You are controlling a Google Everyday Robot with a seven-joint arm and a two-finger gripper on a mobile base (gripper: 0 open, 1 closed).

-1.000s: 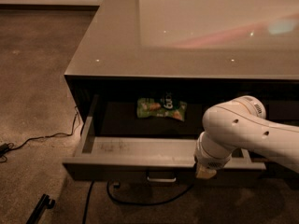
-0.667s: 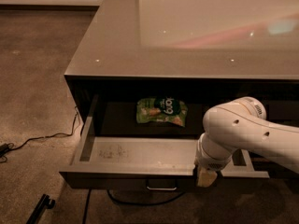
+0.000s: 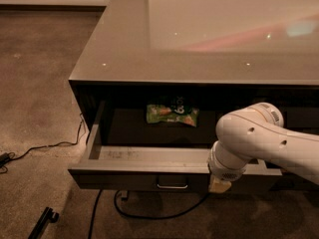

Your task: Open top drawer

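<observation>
Camera view. Top drawer drawn well out from beneath the worktop, long axis running left to right, front panel facing the camera. Pincer at the panel's upper edge, just right of the central pull, largely masked by the white wrist; grip state not possible to tell. Green snack bag lying at the drawer's rear. Any further travel judged straight toward the camera, square to the long axis.
</observation>
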